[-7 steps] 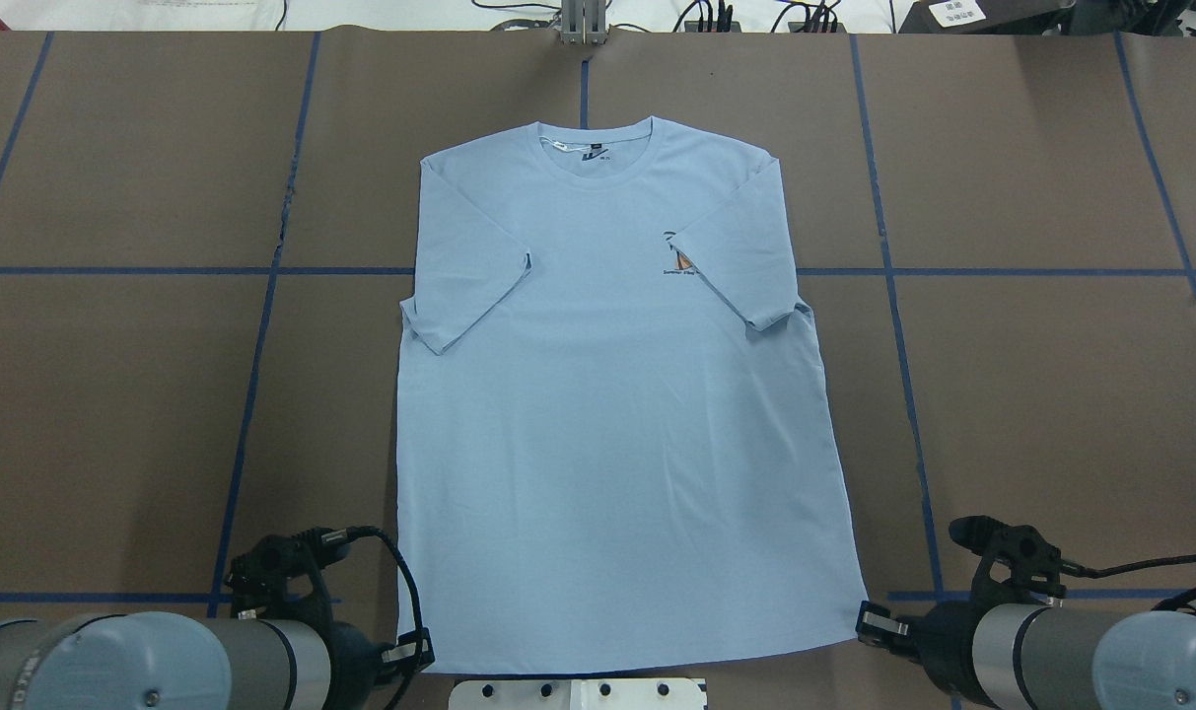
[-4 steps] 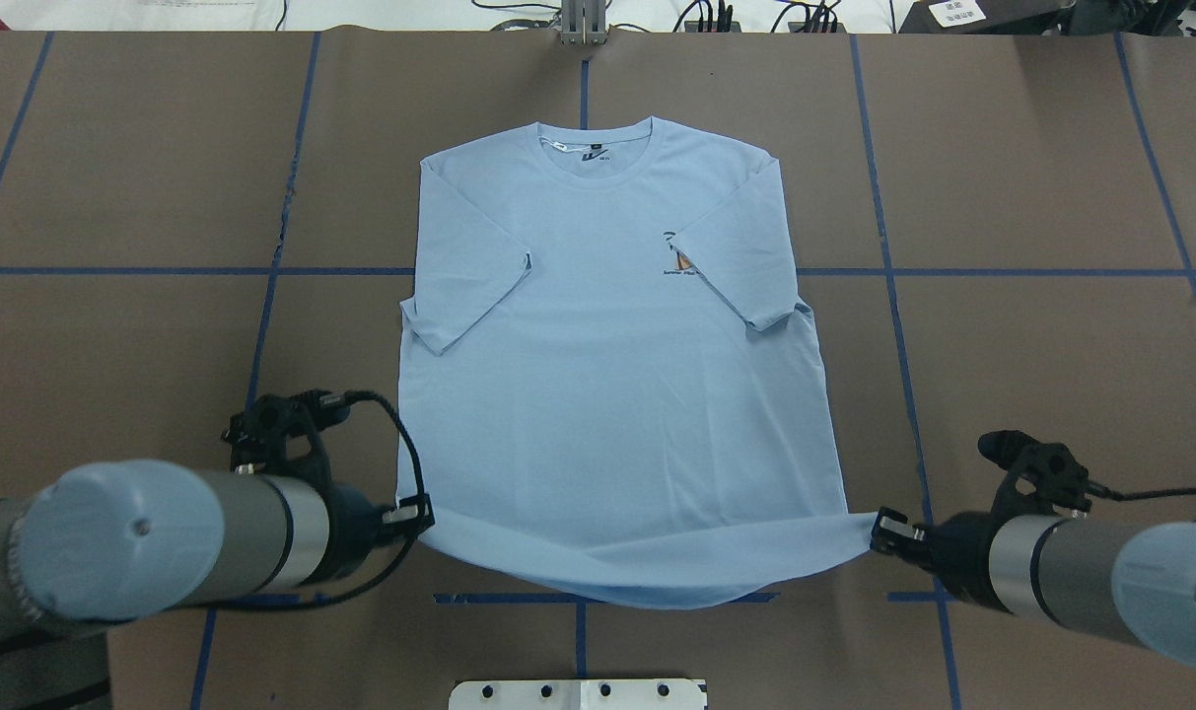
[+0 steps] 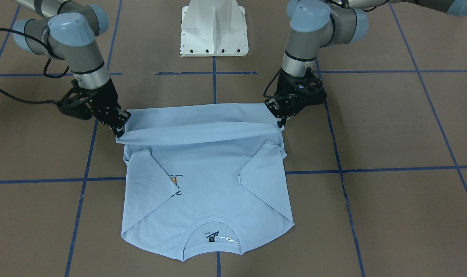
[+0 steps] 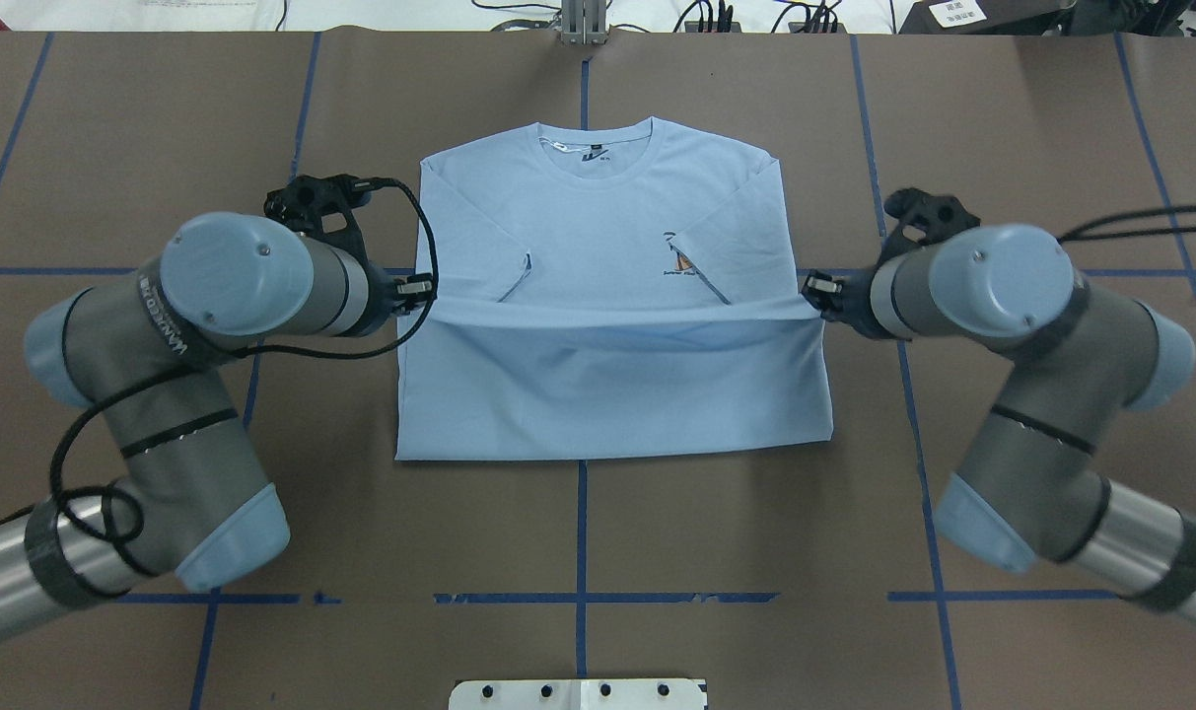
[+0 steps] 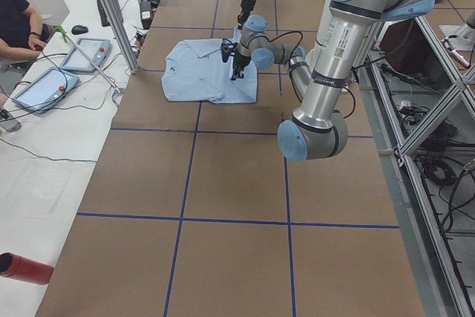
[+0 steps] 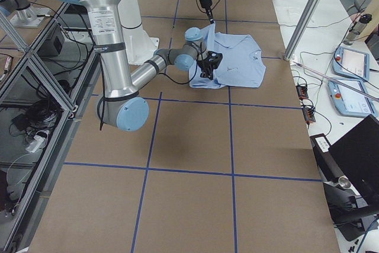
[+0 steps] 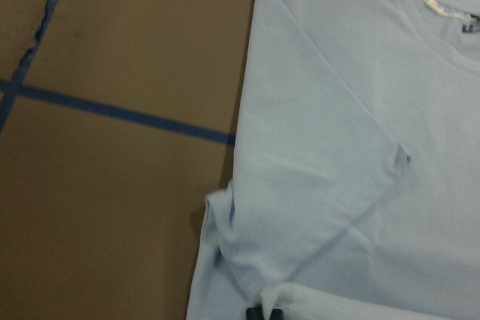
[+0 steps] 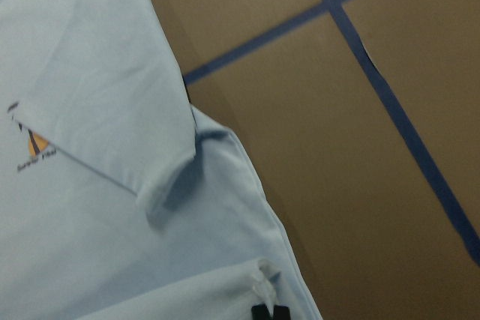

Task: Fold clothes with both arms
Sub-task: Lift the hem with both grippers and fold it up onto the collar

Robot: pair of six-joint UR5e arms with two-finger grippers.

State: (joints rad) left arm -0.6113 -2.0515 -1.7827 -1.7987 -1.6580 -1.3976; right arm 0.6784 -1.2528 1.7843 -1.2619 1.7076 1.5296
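Observation:
The pale blue T-shirt (image 4: 598,217) lies face up on the brown table, collar at the far side, both sleeves folded in. Its sailboat print (image 4: 684,261) and neck label (image 4: 590,155) show. My left gripper (image 4: 422,292) is shut on the left hem corner and my right gripper (image 4: 816,292) is shut on the right hem corner. They hold the hem (image 4: 607,314) stretched across the shirt at sleeve height, the lower half doubled over. In the front view the hem (image 3: 202,132) hangs between the left gripper (image 3: 279,120) and the right gripper (image 3: 119,129). The wrist views show the shirt (image 7: 337,148) (image 8: 90,185) below.
The white pedestal base (image 3: 214,27) stands at the near table edge. Blue tape lines (image 4: 578,598) grid the brown table. An operator (image 5: 15,20) and tablets (image 5: 85,53) are beyond the far side. A red cylinder (image 5: 22,267) lies off the left end.
Both grippers carried the hem from the near table edge forward to mid-shirt, raising it. The shirt's lower half now lies folded over itself.

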